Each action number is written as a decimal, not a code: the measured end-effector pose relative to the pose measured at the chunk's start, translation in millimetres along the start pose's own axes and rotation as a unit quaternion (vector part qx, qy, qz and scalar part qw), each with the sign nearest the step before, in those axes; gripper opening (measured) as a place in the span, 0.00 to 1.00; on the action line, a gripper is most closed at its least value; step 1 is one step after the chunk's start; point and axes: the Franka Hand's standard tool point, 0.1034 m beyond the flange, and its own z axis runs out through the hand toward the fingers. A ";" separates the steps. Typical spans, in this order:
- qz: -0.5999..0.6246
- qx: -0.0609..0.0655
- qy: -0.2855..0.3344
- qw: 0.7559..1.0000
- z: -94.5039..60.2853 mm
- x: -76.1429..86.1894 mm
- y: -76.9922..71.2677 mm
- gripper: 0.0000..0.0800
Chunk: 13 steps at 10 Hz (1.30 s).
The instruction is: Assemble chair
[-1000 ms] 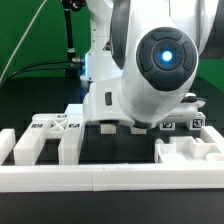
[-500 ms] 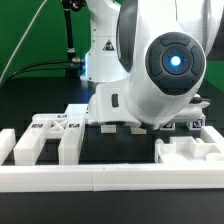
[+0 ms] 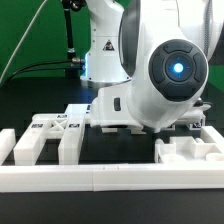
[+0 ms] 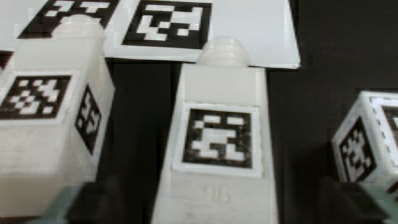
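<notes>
In the wrist view, three white chair parts with black-and-white tags lie side by side on the black table. The middle one, a long leg [image 4: 222, 120], runs between the fingers of my gripper [image 4: 222, 206]. The gripper is open, with a dark gap between each finger [image 4: 93, 205] and the leg. Another leg [image 4: 50, 100] lies on one side and a shorter tagged piece [image 4: 370, 140] on the other. In the exterior view the arm's bulky wrist [image 3: 165, 85] hides the gripper and the leg under it.
A slotted white chair part [image 3: 45, 140] lies at the exterior view's left and a blocky white part [image 3: 190, 152] at its right. The long low white border wall [image 3: 110, 178] runs along the front. The marker board [image 4: 178, 25] lies just beyond the legs.
The arm's wrist has shifted toward the exterior view's right and slightly lower. The parts on the table have not moved.
</notes>
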 end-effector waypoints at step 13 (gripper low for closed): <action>-0.011 -0.001 0.050 0.999 -94.1 -41.0 -9.9 0.36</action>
